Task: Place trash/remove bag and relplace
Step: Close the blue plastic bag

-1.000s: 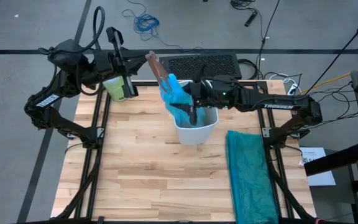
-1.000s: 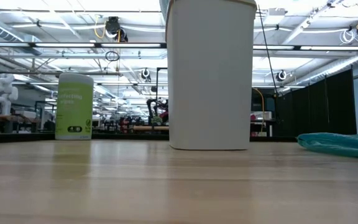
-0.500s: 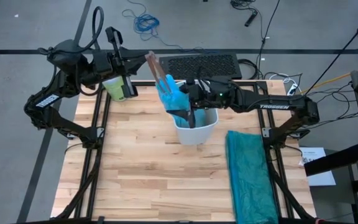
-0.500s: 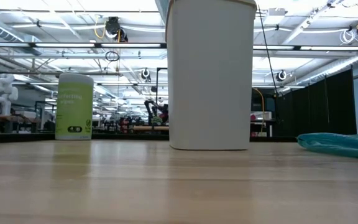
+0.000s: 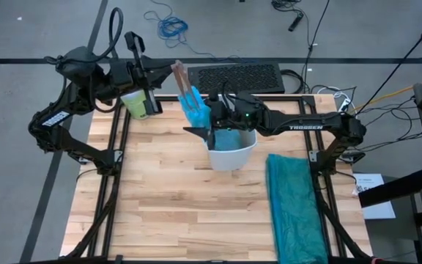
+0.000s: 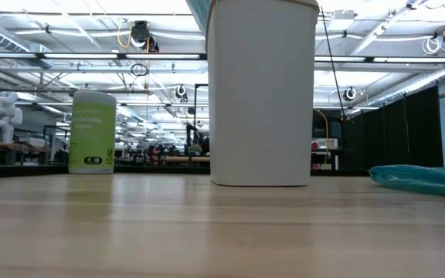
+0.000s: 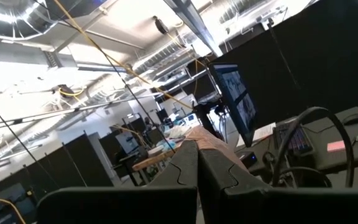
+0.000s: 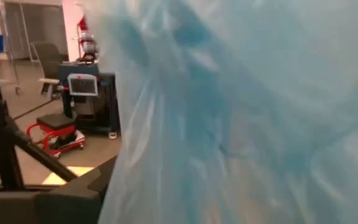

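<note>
With the right gripper (image 5: 209, 132) spread wide beside the thin light-blue plastic bag (image 5: 196, 107), which hung only from the left gripper's (image 5: 184, 82) pressed-together fingers, the bag risked slipping outside the white plastic wastebasket (image 5: 233, 152).

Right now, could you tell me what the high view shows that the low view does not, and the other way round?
Only the high view shows both arms: the left gripper shut, beside the green bottle, and the right gripper open at the near-left rim of the wastebasket, where the light blue bag rises. It also shows the bag lining the basket. Only the low view shows the wastebasket's tall plain side and the room behind the table. Both show the wastebasket, the green bottle and the teal bag lying on the wooden table.
</note>
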Tool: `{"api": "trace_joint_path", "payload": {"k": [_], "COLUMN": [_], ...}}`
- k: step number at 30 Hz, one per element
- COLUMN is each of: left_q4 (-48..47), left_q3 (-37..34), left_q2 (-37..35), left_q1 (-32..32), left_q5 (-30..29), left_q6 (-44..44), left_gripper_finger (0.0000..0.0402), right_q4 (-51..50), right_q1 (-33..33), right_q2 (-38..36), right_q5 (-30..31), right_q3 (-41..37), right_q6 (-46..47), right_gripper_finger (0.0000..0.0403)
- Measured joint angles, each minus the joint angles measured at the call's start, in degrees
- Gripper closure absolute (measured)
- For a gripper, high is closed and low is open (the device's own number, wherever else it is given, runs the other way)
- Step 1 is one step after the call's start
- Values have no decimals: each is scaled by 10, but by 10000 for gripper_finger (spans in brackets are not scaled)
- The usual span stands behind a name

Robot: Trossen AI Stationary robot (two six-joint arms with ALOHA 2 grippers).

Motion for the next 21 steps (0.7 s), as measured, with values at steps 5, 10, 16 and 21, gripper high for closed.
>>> {"api": "trace_joint_path", "payload": {"k": [5,10,16,21], "left_q4": [0,2,4,18], "left_q3": [0,0,0,0], "left_q2": [0,0,0,-2], "left_q1": [0,0,0,0], "left_q5": [2,13,13,12], "left_q6": [-4,-5,-5,-5], "left_gripper_finger": [401,401,401,401], "right_q4": [14,15,-8,-48], "right_q1": [-1,-8,-8,-7], "right_q2": [4,5,4,4], "right_q5": [40,56,56,63], "right_q3": [0,0,0,1], "right_q6": [-4,-5,-9,-5], "right_gripper_finger": [206,363,400,402]}}
